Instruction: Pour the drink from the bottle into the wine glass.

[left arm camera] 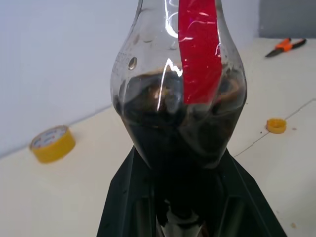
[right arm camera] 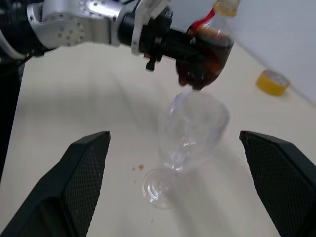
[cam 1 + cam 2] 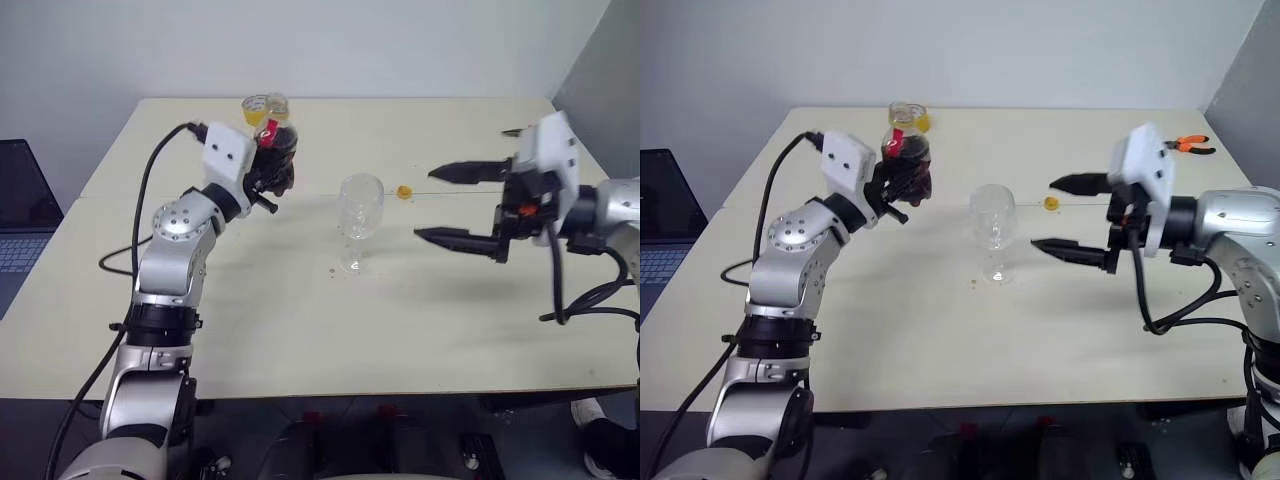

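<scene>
Glass [image 3: 359,220] on table [image 3: 300,320], mid. Bottle [image 3: 274,150] in left gripper [image 3: 268,178], up off table, left of and behind glass. Right gripper [image 3: 455,205] right of glass, apart. Cap [image 3: 404,192] behind glass, right. Tape roll [image 1: 52,143] behind bottle. Pliers [image 3: 1188,145] far right corner.

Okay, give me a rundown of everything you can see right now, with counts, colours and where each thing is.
Bottle: one, clear plastic with a red label, held up off the table in the left gripper, left of the glass.
Drink: dark brown, fills the bottle's lower part.
Wine glass: one, clear, empty, standing mid-table.
Cap: one, yellow, on the table past the glass.
Tape roll: one, yellow, on the table near the far edge.
Pliers: one pair, orange handles, far right corner.
Table: one, cream.
Laptop: one, dark, off the table's left side.
Left gripper: black, shut on the bottle.
Right gripper: black, open, right of the glass.
</scene>
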